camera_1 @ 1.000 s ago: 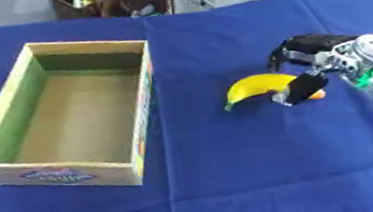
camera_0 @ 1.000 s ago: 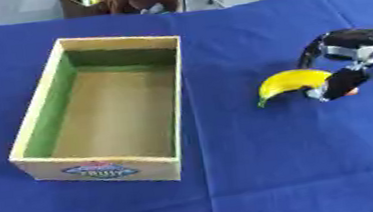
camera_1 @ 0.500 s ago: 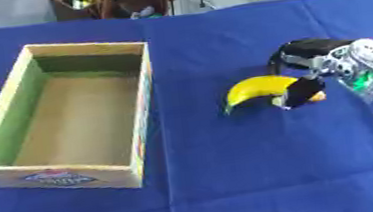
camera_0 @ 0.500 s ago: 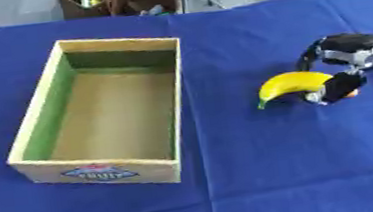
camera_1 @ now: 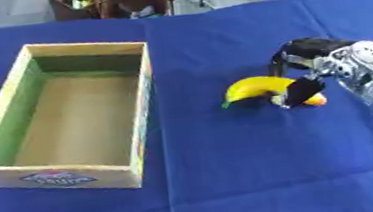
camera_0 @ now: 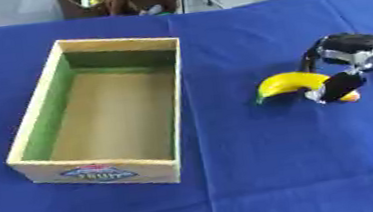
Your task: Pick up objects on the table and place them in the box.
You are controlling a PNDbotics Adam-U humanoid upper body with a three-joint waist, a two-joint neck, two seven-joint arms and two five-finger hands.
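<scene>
A yellow banana point(camera_0: 286, 83) lies on the blue cloth right of centre, its curve arching upward. My right hand point(camera_1: 321, 55) comes in from the right edge. Its black fingers curl down behind the banana's right end and its thumb point(camera_1: 298, 92) is pressed against the front. A small orange bit point(camera_0: 350, 97) shows just beside the thumb. The wooden box point(camera_0: 177, 94) stands to the left, open at the top, with a green inner wall and a label on its near side. My left hand shows in neither view.
Blue cloth point(camera_0: 259, 170) covers the whole table. Beyond the far edge stand dark bins with clutter point(camera_0: 116, 0). A strip of cloth separates the box from the banana.
The right hand has come down slightly. The banana and the box have barely shifted.
</scene>
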